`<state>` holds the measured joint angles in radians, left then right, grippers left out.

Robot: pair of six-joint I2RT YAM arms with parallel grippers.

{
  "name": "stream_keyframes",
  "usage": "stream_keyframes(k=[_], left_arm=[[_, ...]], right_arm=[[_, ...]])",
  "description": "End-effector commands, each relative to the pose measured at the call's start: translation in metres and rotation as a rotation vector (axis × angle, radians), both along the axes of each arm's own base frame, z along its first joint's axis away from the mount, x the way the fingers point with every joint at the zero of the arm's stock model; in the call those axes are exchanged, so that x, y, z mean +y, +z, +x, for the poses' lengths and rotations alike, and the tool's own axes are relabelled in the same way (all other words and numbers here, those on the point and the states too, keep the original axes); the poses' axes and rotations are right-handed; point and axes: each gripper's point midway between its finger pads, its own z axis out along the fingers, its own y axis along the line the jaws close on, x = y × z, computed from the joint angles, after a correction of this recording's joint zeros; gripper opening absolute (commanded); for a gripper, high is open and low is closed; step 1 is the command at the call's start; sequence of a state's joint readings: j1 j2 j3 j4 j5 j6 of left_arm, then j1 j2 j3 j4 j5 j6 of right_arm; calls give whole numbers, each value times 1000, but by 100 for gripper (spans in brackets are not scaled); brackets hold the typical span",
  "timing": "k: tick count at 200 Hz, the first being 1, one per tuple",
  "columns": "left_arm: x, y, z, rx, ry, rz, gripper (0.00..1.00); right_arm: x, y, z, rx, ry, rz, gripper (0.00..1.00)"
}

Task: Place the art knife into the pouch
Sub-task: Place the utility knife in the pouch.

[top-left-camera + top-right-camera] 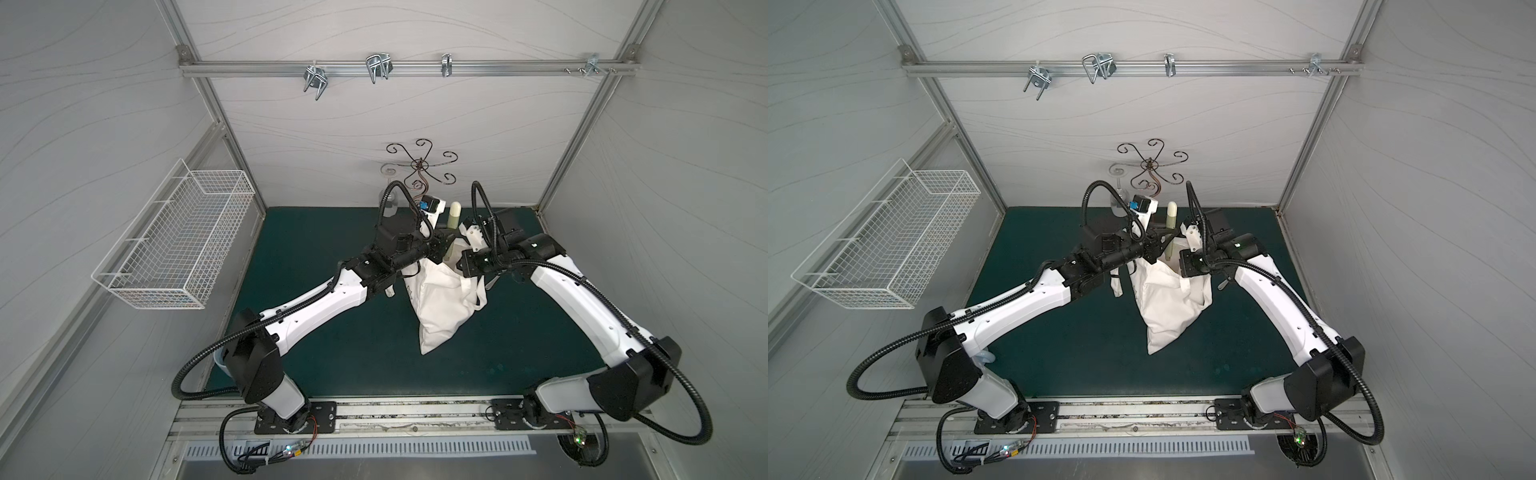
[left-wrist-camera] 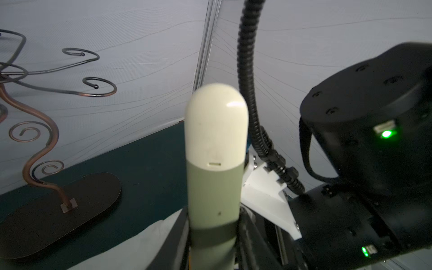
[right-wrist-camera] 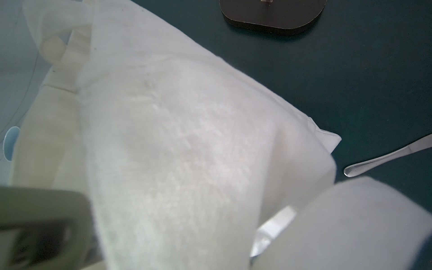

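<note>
**Art knife upright over the pouch mouth: drop lies toward 6 o'clock**

In both top views: art knife (image 1: pixel 455 215) pinched around the middle of its length by the left gripper (image 1: pixel 441 246), cream cap toward 12 o'clock, long axis running 12 to 6. Straight at 6 o'clock of it, the pouch (image 1: pixel 440 307), hung by its rim from the right gripper (image 1: pixel 464 264), jaws pressed together on the canvas, just at 6 o'clock of the left one. Lower end of the art knife at the rim of the mouth. Bottom corner of the pouch down on the green mat (image 1: pixel 316 291).

In the left wrist view: art knife (image 2: pixel 216 163) standing between the jaws, clamped across the green part, with pale cloth of the pouch (image 2: pixel 140 243) close by.

In the right wrist view: pouch (image 3: pixel 187 140) filling most of the frame. Blurred green shape against the cloth, probably the art knife's lower end, too soft to be sure. Spoon (image 3: pixel 385 159) on the mat, apart from the pouch.

Judged next: lower tail-first toward 6 o'clock with the left arm, rim kept lifted by the right.
</note>
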<state>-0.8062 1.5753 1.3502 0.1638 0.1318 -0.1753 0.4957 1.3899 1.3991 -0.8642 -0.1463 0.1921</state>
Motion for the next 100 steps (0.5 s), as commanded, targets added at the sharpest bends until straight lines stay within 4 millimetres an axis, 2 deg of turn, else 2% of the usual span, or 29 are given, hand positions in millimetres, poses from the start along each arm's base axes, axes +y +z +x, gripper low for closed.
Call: stream_keyframes(k=[1,16,38,58,100], left_arm=[[0,28,-4,-96,-9,-66,34],[1,20,-3,-84,-3,-44,38],[13,19,-8,-75,24,-27,53],[34,33,-15,-95,72,-21,63],[85,61,-30,-91,211,20,68]], right_arm=[[-1,7,-12,-8,24,10,0],[-2,8,-13,-9,24,9,0],[-4,9,-11,-14,15,8,0],[-4,8,-8,-10,12,13,0],[-7,6,-4,1,-10,19,0]])
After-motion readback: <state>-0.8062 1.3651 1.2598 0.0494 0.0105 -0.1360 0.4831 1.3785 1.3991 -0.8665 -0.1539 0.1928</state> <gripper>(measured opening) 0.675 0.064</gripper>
